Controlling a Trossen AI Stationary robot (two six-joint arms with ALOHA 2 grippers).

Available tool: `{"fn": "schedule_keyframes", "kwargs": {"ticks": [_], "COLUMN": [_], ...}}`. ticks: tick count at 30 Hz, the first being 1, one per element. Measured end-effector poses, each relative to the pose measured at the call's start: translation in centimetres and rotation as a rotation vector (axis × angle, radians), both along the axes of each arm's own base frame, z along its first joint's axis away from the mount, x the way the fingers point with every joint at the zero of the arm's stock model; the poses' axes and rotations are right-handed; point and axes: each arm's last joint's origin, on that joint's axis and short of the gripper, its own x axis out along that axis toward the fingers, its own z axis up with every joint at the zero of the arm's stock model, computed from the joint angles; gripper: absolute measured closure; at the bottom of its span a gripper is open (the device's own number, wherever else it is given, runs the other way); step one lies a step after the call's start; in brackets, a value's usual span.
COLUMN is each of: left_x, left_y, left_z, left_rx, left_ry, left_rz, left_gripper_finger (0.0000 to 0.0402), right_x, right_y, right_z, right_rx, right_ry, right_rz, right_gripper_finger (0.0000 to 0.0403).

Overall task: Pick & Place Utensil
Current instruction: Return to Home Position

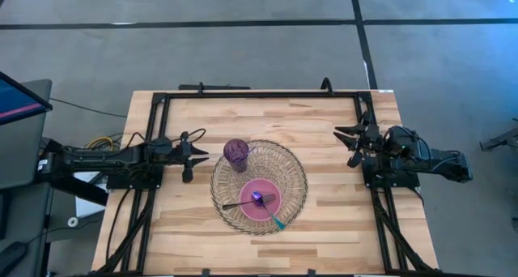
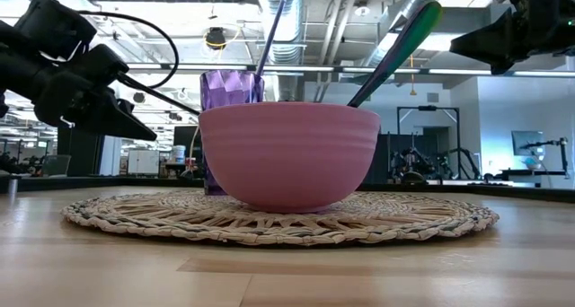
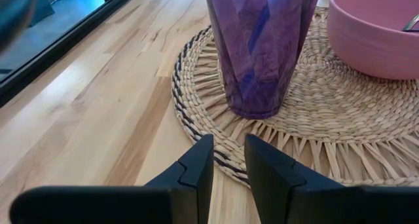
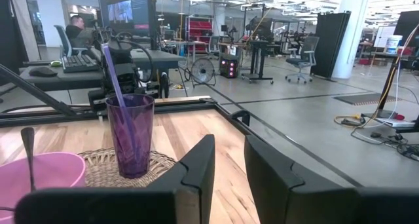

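A round woven mat [image 1: 290,165] lies mid-table. On it stands a purple cup [image 1: 236,154] with a purple utensil handle [image 4: 112,70] leaning out of it. Next to it, nearer the front edge, sits a pink bowl [image 1: 261,200]. The bowl holds a green-handled utensil [image 2: 400,47] and a grey fork [image 4: 27,152], both leaning on its rim. My left gripper [image 3: 228,162] hovers low at the mat's left edge, pointing at the cup, open with nothing between its fingers. My right gripper [image 4: 229,165] hangs open above the table's right side, away from the mat.
Black frame rails [image 1: 259,94] run along the table's far, left and right sides. A monitor [image 1: 16,99] stands off the left edge. Bare wood [image 1: 340,220] shows between the mat and the right rail and along the front. A person [image 4: 77,24] sits far back in the room.
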Motion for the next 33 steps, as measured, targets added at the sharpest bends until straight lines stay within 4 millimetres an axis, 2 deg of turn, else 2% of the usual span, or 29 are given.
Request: {"fn": "schedule_keyframes", "kwargs": {"ticks": [23, 33], "left_x": [0.03, -0.03], "left_y": [0.01, -0.08], "left_z": [0.12, 0.77], "left_rx": [0.001, -0.049], "left_ry": [-0.013, -0.093], "left_rz": [0.000, -0.015], "left_gripper_finger": [0.0314, 0.0314], "right_x": [0.00, 0.00], "right_y": [0.00, 0.00], "right_z": [0.00, 0.01], "right_rx": [0.000, 0.000], "right_ry": [0.000, 0.000], "right_rz": [0.000, 0.000], "right_gripper_finger": [0.0326, 0.0326]}}
